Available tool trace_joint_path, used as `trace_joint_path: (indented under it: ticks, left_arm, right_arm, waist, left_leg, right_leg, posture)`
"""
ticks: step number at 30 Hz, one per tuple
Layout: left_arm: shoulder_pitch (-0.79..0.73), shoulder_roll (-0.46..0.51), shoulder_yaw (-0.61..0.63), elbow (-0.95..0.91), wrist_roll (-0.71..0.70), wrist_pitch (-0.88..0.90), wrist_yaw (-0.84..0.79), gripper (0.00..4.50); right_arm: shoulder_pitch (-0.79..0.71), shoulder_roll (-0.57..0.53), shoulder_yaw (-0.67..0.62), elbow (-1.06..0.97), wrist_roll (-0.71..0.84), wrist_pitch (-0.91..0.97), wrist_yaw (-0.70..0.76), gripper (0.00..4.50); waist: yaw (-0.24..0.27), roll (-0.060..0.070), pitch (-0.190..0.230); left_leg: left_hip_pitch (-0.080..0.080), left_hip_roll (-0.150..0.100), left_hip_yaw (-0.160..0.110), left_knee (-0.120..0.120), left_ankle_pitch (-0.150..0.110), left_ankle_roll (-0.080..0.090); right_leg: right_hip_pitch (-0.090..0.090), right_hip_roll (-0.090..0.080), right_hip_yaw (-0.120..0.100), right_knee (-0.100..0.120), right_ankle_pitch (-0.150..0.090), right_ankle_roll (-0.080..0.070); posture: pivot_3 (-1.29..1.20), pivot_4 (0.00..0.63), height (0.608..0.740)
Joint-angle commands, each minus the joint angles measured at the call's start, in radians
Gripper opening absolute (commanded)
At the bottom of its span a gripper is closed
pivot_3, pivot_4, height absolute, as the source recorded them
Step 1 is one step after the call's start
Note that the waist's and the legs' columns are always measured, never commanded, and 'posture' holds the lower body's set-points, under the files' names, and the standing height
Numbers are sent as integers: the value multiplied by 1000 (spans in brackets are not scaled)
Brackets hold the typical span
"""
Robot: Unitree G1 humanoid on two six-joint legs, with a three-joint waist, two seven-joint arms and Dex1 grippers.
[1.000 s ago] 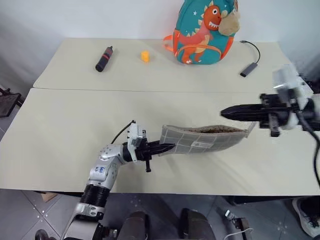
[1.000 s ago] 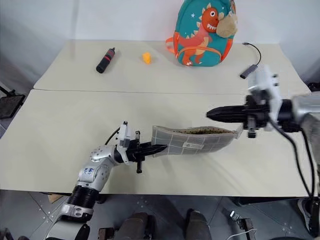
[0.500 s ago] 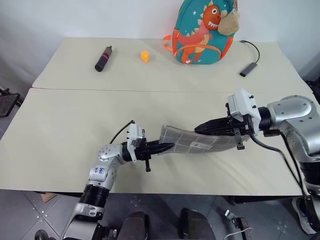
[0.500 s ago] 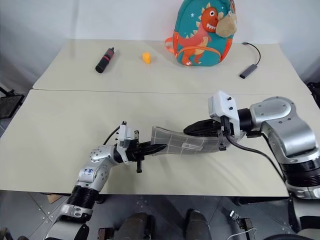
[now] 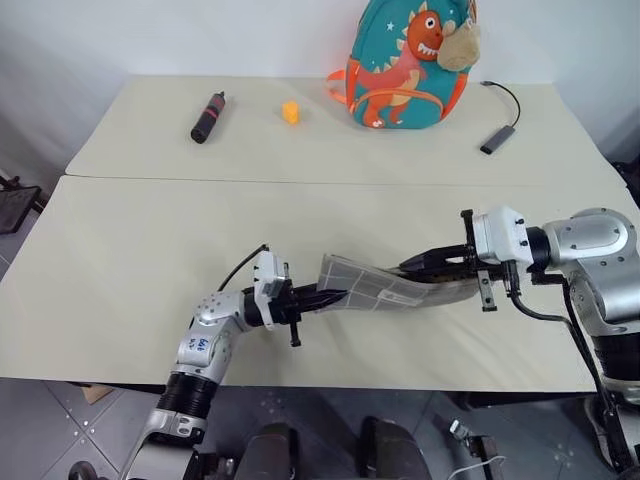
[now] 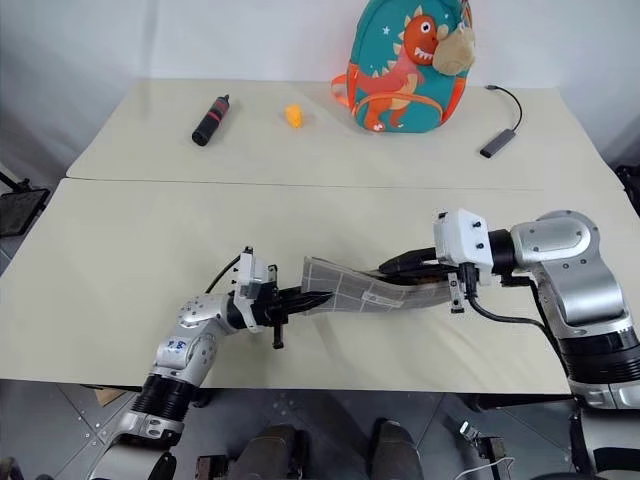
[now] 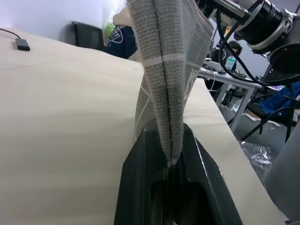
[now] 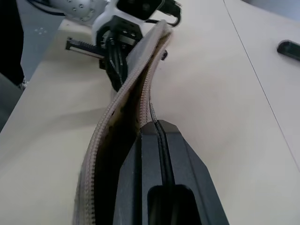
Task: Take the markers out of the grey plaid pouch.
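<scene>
Head cameras, both eyes: at lower centre of the frame the grey plaid pouch (image 5: 385, 285) hangs stretched between two arms just above the pale worktop (image 5: 130, 260). The left gripper (image 5: 335, 295), entering from lower left, is clamped on the pouch's left end, apparently to anchor it and keep the fabric taut. The right gripper (image 5: 412, 266), reaching in from the right edge, has its fingers pressed together and lies along the pouch's upper zip edge, tips toward the middle; it seems to be working into the opening, though whether the tips are inside cannot be told from here. No markers can be made out; presumably they lie inside. Along the upper part of the frame sit a black-and-red cylinder (image 5: 208, 117), a small orange object (image 5: 290, 112), a teal dinosaur backpack (image 5: 405, 62) and a grey adapter (image 5: 500, 135) on its cable, all well apart from the action.

Left wrist camera: the two black fingers (image 7: 140, 187) pinch the pouch's seamed end, and the plaid fabric rises edge-on from between them toward the top of the frame.

Right wrist camera: the closed black fingers (image 8: 161, 154) rest against the unzipped edge, with the dark slot of the opening just beside them on the left. The pouch curves away to the left gripper holding its far end at upper left. The interior is in shadow and its contents cannot be seen.
</scene>
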Motion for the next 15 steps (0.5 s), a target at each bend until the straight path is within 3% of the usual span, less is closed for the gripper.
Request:
trace_joint_path:
  ticks: [1,8,15]
  left_arm:
    - [-7,-1,1,-20,1,1,6,0]
    - [-7,-1,-1,-17,4,1,9,0]
    - [-8,0,-18,-14,46,-87,-5,0]
  right_arm:
    - [4,10,-48,-12,38,-43,15,7]
    - [24,-38,-8,-31,12,-55,86,7]
    - [17,-135,65,-80,-80,95,58,7]
  waist:
    - [-1,0,0]
    - [2,0,0]
    - [0,0,0]
  left_leg:
    - [0,0,0,0,0,0]
    - [0,0,0,0,0,0]
    - [0,0,0,0,0,0]
  right_leg:
    - [0,0,0,0,0,0]
    - [0,0,0,0,0,0]
    - [0,0,0,0,0,0]
  posture:
    - [0,150,740]
    - [0,150,740]
    - [0,150,740]
